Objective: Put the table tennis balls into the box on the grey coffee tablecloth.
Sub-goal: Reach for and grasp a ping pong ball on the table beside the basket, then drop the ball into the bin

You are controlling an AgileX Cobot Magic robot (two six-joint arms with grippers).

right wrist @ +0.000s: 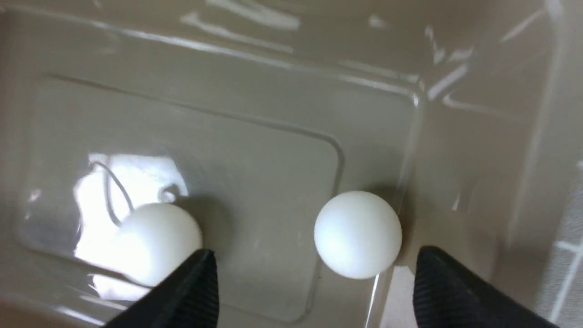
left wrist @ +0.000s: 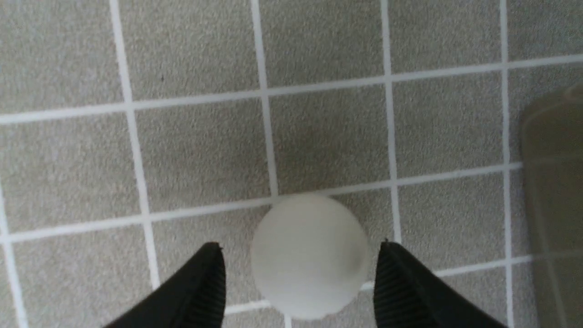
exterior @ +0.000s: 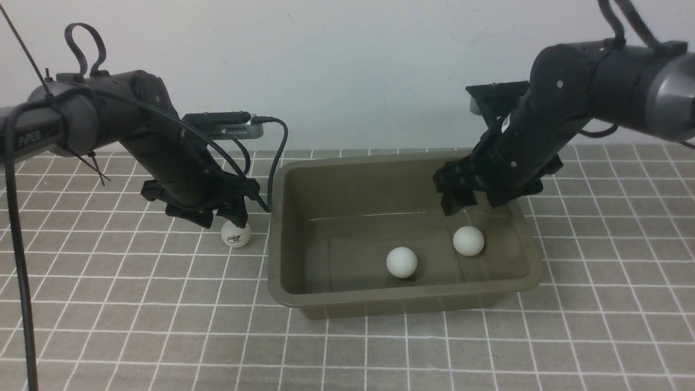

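- Third small white matte table tennis ball (exterior: pixel 235 234), dark logo showing, sits on the grey-brown white-gridded tablecloth (exterior: pixel 136 304), just left of the shallow olive-brown plastic box (exterior: pixel 402 300).
- Left gripper (exterior: pixel 222 219) directly over it. Jaws spread and straddling the ball, a thin gap each side, not pinching yet.
- A sphere, so no axis to line up; closing should do it.
- Box holds two white balls (exterior: pixel 402 262) (exterior: pixel 468 240) on its glossy floor, apart from each other.
- Right gripper (exterior: pixel 473 202) hangs over the box's right end, jaws spread and empty. The left arm is far nearer the loose ball.

we see soft, even light, white glare inside the box (right wrist: pixel 273 68), and a ball (left wrist: pixel 309 255) blurred close up
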